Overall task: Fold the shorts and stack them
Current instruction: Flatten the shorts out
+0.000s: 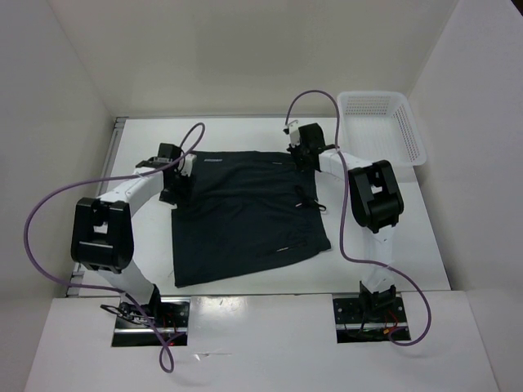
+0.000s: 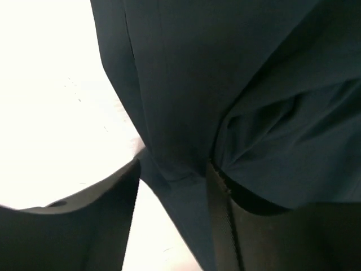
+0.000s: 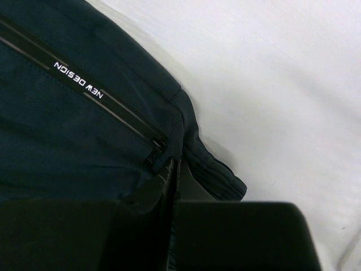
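Right gripper [image 3: 174, 170] was clamped shut on a corner of the shorts [image 1: 245, 216]; left gripper [image 2: 174, 172] fingers apart, straddling opp. edge, prob. to lift & fold.

You're in a robot lab cell, not a home or a shop. Plain white panels [image 1: 245, 57] box in the white table [image 1: 270, 279] along its far edge and both side edges. The left arm [image 1: 102, 233] and right arm [image 1: 374, 196] are bolted to metal plates [image 1: 178, 314] at the near edge, with purple cables [image 1: 315, 93] looping loose. Your only props are a white mesh basket [image 1: 413, 139] at the far right corner and dark shorts [image 1: 245, 220] spread mid-table.
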Robot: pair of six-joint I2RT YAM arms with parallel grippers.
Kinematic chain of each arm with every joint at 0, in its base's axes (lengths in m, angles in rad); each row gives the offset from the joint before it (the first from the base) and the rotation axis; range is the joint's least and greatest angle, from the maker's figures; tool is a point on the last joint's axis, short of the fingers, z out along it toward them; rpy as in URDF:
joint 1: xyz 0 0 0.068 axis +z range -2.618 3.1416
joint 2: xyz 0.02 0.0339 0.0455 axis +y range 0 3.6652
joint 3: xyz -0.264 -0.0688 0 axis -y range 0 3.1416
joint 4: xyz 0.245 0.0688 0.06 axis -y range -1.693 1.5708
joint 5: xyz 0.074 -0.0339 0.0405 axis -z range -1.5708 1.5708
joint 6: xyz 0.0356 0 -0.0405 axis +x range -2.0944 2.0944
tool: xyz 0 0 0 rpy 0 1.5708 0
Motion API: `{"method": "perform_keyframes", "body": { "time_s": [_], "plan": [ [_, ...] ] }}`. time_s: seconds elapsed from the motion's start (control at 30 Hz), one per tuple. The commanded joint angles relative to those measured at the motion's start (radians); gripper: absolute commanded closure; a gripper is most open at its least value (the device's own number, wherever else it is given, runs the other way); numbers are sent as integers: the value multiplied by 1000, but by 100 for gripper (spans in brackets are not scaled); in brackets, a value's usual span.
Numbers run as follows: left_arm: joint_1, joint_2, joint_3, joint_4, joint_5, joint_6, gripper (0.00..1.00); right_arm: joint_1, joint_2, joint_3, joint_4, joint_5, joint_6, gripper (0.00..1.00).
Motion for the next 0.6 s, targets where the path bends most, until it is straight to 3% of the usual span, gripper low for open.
{"method": "perform_keyframes", "body": {
  "time_s": [0.0, 0.07, 0.23, 0.33, 0.4, 0.57],
  "plan": [
    [3, -6, 74, -40, 49, 1, 40, 25, -79, 1, 1, -19, -47, 100],
    [28, 35, 150, 4, 79, 1, 32, 25, -79, 1, -10, -29, -47, 100],
    [63, 214, 450, 112, 102, 1, 30, 25, -89, -10, -19, -39, -111, 100],
    [63, 343, 549, 141, 102, 1, 30, 25, -89, -10, -30, -58, -121, 100],
    [63, 427, 615, 162, 102, 1, 24, 25, -80, -10, -30, -58, -131, 100],
    [54, 636, 796, 110, 79, 1, 22, 25, -58, 19, -39, -58, -165, 100]
  ]
}}
